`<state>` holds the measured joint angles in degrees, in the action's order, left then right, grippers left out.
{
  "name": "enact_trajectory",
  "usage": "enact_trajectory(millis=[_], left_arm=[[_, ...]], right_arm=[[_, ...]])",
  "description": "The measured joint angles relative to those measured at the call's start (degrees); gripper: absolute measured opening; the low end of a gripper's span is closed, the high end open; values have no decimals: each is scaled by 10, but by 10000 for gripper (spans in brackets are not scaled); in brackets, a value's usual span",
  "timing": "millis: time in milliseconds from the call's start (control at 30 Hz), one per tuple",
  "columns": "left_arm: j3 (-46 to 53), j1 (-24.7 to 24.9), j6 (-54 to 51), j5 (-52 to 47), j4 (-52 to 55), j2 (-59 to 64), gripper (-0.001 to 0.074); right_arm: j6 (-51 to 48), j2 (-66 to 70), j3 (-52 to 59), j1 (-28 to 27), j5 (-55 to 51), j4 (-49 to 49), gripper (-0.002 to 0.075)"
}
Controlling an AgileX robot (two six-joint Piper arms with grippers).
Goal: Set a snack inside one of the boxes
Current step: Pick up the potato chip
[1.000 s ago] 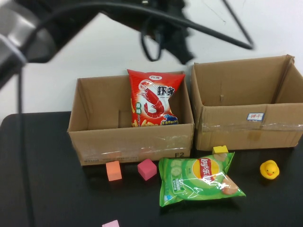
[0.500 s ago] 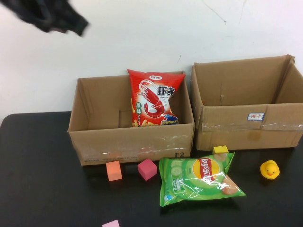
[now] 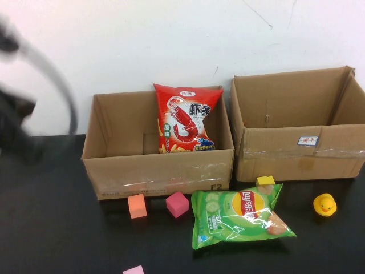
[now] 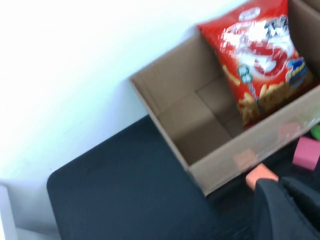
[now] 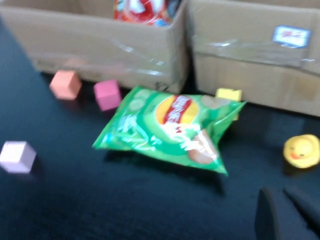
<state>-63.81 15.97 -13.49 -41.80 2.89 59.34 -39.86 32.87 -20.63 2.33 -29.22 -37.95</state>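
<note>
A red shrimp-snack bag (image 3: 185,120) stands upright inside the left cardboard box (image 3: 159,171), leaning on its back wall; it also shows in the left wrist view (image 4: 260,55). A green chips bag (image 3: 239,216) lies flat on the black table in front of the boxes and shows in the right wrist view (image 5: 170,127). The right box (image 3: 302,154) holds nothing I can see. My left gripper (image 4: 279,186) is shut and empty, off the left box's front left corner; its arm is a blur at the far left (image 3: 17,131). My right gripper (image 5: 280,192) is shut, well above the table and out of the high view.
On the table in front of the boxes are an orange cube (image 3: 137,205), a magenta cube (image 3: 177,204), a yellow cube (image 3: 265,181), a pale pink cube (image 3: 133,270) at the front edge and a yellow rubber duck (image 3: 324,204). A white wall stands behind the boxes.
My left arm has swung from above the boxes away to the far left. The red bag stays in the left box. Nothing else moved.
</note>
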Motion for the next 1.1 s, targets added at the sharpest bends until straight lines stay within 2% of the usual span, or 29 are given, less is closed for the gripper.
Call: enact_trajectory(millis=[167,233,300,467,567,800,1100], left_arm=[[153,0,15,69,11,-123,-1],[209,0,34,79,11,-179,-1],[262,0,48,84,11,-231,-1],[375,0,62,84,11,-372,-1],[424,0,63,84,11,-442,-1],[466,0,67,122,11,-531,-1],[466,0,67,128,11,-536,-1]], right_arm=[[-26,38,0,44,22,-5,17],[-28,62,0,53,39,-8,64],[-30,93,-3,53,47,-16,141],[-36,200,-40,53,49,-58,406],[-59,276,-74,54,52,-92,488],[-166,475,-168,54,58,-217,517],[-374,670,-242,54,59,-388,518]])
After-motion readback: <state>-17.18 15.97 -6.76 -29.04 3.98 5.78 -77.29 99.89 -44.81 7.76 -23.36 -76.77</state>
